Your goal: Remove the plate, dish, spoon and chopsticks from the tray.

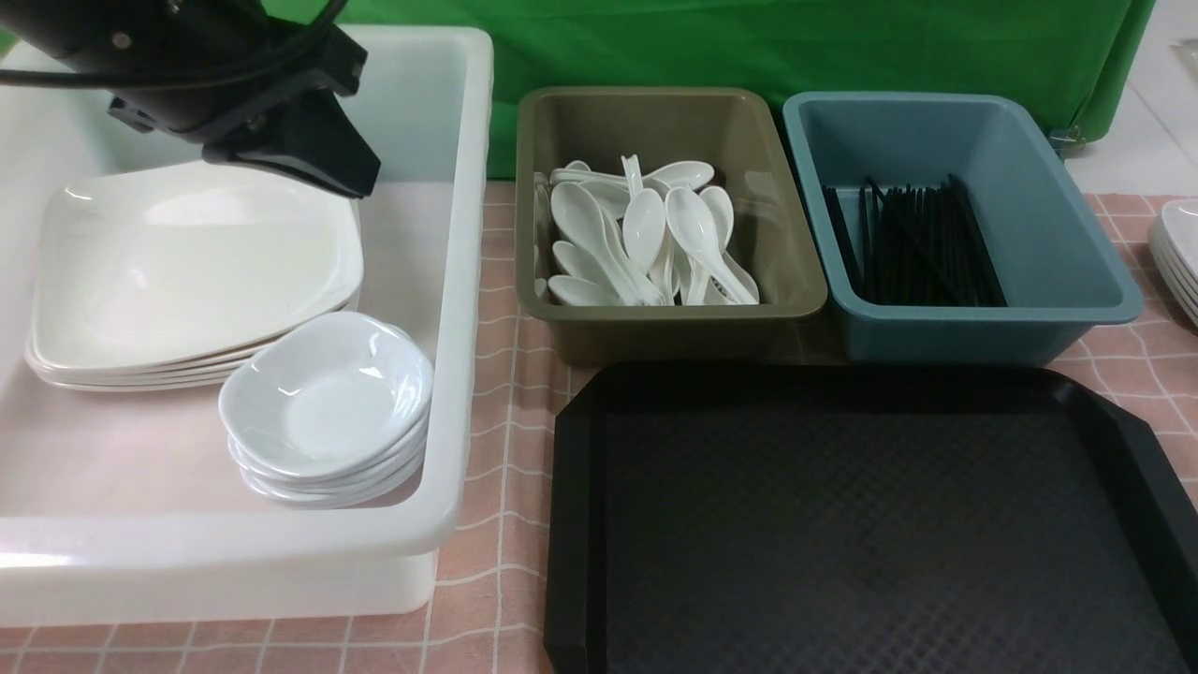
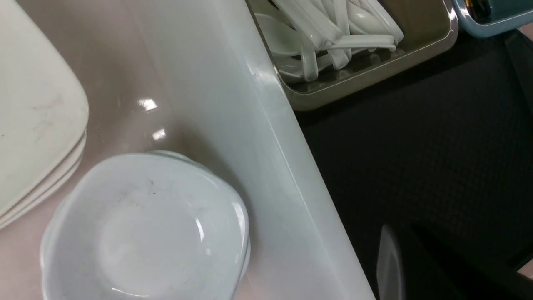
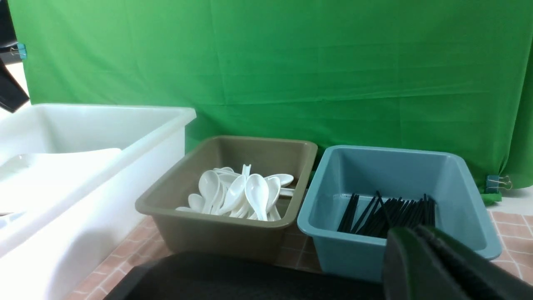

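Note:
The black tray (image 1: 870, 524) lies at the front right with nothing on it. A stack of large white square plates (image 1: 187, 262) sits in the white tub (image 1: 459, 281), with a stack of small white dishes (image 1: 328, 393) in front of it. White spoons (image 1: 646, 234) lie heaped in the olive tub (image 1: 669, 318). Black chopsticks (image 1: 913, 248) lie in the blue tub (image 1: 964, 323). My left gripper (image 1: 360, 178) hangs shut and empty over the white tub, above the plates. My right gripper (image 3: 410, 237) is shut and empty, hovering over the tray in front of the blue tub (image 3: 395, 183); the front view does not show it.
A pink checked cloth (image 1: 496, 449) covers the table. More white plates (image 1: 1181, 253) are stacked at the far right edge. A green backdrop (image 1: 749, 47) closes off the back. The white tub's wall (image 2: 266, 166) stands right beside the tray (image 2: 416, 137).

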Robot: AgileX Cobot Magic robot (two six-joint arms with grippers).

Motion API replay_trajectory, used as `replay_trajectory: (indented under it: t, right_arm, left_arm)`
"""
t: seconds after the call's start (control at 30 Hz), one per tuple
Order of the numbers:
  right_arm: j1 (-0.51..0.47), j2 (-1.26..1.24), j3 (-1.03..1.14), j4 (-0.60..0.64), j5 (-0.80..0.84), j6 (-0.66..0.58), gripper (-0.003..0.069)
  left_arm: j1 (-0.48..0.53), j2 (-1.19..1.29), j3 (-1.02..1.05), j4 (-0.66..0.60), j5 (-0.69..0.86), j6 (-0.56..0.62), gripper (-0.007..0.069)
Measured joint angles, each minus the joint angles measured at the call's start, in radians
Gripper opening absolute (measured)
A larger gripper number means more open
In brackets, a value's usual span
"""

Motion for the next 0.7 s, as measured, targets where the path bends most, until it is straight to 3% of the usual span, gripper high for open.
replay_trajectory:
  t: [0.37, 0.7]
  right_arm:
    - [-0.014, -0.039, 0.145, 0.000, -0.064, 0.000, 0.0097]
    - [-0.231, -0.097, 0.351, 0.000, 0.000, 0.000, 0.0118]
  left_arm:
    - [0.000, 0.000, 0.000, 0.001, 0.000, -0.030, -0.0002]
    - [-0.001, -0.003, 0.021, 0.012, 0.002, -0.045, -0.0002]
